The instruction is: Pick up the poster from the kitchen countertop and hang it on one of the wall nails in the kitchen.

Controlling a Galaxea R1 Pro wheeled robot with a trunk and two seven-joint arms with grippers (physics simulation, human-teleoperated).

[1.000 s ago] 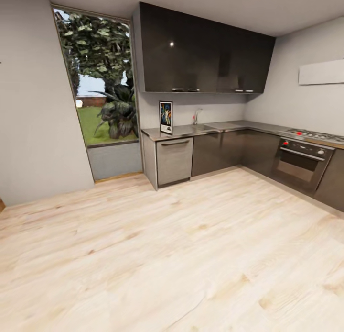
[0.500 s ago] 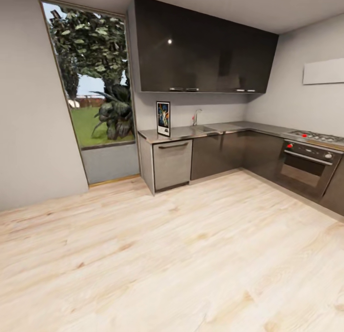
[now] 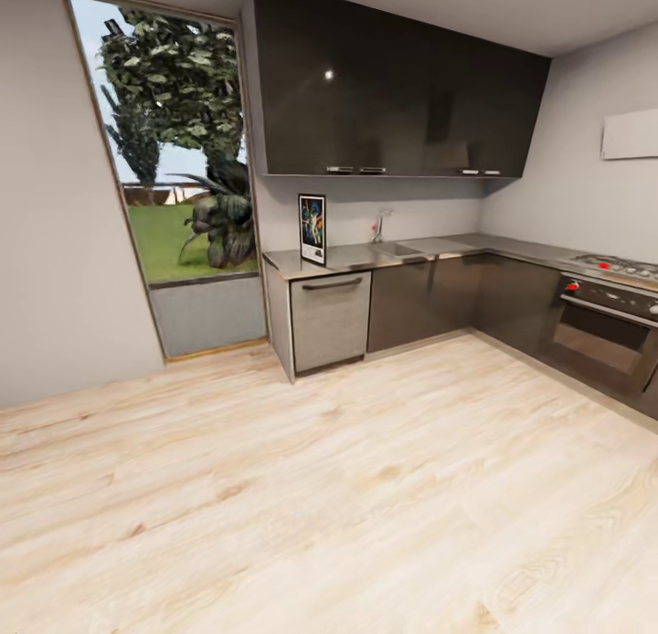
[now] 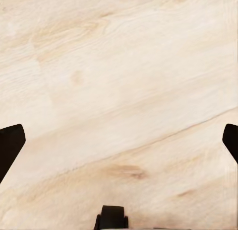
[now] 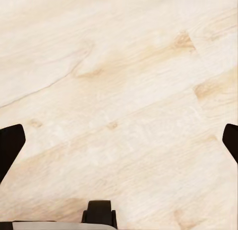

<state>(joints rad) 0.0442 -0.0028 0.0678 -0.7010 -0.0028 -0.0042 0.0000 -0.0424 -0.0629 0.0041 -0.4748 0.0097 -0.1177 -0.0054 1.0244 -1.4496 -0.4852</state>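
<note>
Both my claws, left claw (image 4: 119, 140) and right claw (image 5: 119, 140), gape empty over floor (image 3: 320, 488); poster (image 3: 313, 229) leans upright on bench (image 3: 366, 255), far ahead, awaiting pickup.

The right gripper (image 5: 119, 140) hangs with its dark fingers (image 5: 10, 145) spread wide above the pale wooden floor (image 5: 124, 76).

The kitchen is evenly and brightly lit, with daylight at the tall window (image 3: 174, 141). A small glare spot sits on the glossy dark wall cabinets (image 3: 327, 74). Straight lines lean toward the head view's edges. The wooden floor (image 4: 119, 91) looks soft, slightly blurred, without strong shadows.
</note>
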